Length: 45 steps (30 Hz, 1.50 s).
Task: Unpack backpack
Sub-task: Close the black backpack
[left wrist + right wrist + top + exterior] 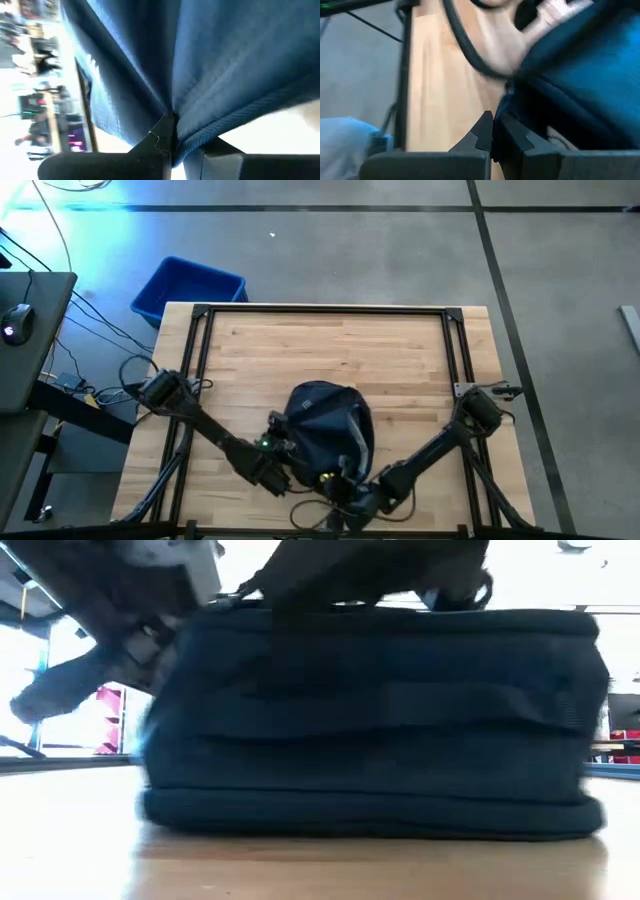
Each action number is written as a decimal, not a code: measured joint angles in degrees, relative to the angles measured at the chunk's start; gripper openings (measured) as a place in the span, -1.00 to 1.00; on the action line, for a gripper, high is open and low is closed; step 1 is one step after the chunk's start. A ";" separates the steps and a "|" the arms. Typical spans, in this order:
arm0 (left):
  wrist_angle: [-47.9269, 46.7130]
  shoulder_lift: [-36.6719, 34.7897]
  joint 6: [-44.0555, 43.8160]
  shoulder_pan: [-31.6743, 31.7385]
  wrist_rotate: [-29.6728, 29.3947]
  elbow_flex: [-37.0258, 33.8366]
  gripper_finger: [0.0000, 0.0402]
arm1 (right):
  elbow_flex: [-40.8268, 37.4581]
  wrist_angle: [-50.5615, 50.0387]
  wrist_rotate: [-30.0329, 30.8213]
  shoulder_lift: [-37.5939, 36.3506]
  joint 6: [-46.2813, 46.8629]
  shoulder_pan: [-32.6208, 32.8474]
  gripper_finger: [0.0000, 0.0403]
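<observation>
The dark navy backpack (328, 425) lies on the wooden table (330, 350) near its front edge. In the low view the backpack (380, 730) rests with its underside flat on the wood. My left gripper (284, 472) is at the bag's near left side, shut on its fabric. My right gripper (345, 492) is at the bag's near edge, fingers shut against dark fabric. A black strap (462, 45) curves over the table beyond the right fingers. My left gripper pinches a fold of the backpack's blue fabric (172, 117) between its two fingers, slanting down from the table's near left. The cloth fans out taut from the fingertips. My right gripper pinches a thin dark edge of the backpack (504, 107) at its fingertips, slanting down from the near right; which part it is, I cannot tell.
A bright blue bin (188, 288) stands on the floor past the table's far left corner. A black metal frame (325, 310) runs around the tabletop. The far half of the table is bare wood. A desk with a mouse (15, 320) stands at the left.
</observation>
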 joint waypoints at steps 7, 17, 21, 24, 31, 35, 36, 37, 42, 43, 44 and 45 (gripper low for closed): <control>2.41 -7.00 -6.95 -7.70 10.58 -0.91 -0.99 | 0.00 1.64 -1.35 -0.02 -3.40 -2.83 -1.00; 8.95 -7.04 -13.50 -11.22 -0.13 -7.26 -0.53 | 0.02 3.47 -2.23 -0.04 -3.79 -2.04 -1.00; 7.35 -7.35 -16.58 -6.97 -1.65 -11.51 -0.18 | 0.02 5.50 -1.86 -0.04 -3.02 -0.80 -1.00; 6.16 -8.91 -16.81 -5.01 -0.24 -11.76 0.05 | 0.02 7.29 -1.28 -0.04 -3.10 -0.59 -1.00; 10.48 -12.55 -14.78 -7.38 8.33 -8.38 0.22 | 0.02 8.28 -0.91 -0.04 -4.20 -1.22 -1.00; 26.95 -11.22 -8.62 -9.98 6.88 -8.75 0.21 | 0.02 9.04 -0.74 -0.04 -6.16 -1.78 -1.00; 30.89 -10.28 -6.82 -10.27 6.34 -8.75 0.21 | 0.02 9.26 -0.74 -0.04 -6.36 -1.85 -1.00; 34.42 -9.25 -5.15 -10.30 5.32 -8.81 0.21 | 0.02 9.28 -0.72 -0.04 -6.54 -1.96 -1.00; 45.57 -3.95 3.89 -9.50 -3.40 -8.82 0.15 | 0.02 9.27 -0.72 -0.04 -6.63 -2.08 -1.00; 46.75 -3.00 4.88 -9.09 -3.58 -8.82 0.13 | 0.02 9.24 -0.72 -0.04 -6.63 -2.05 -1.00; 47.92 -2.24 5.57 -8.55 -2.95 -8.86 0.12 | 0.02 9.22 -0.73 -0.04 -6.63 -1.89 -1.00; 48.88 -1.70 6.38 -7.94 -1.27 -8.86 0.10 | 0.02 9.15 -0.71 -0.04 -6.62 -1.74 -1.00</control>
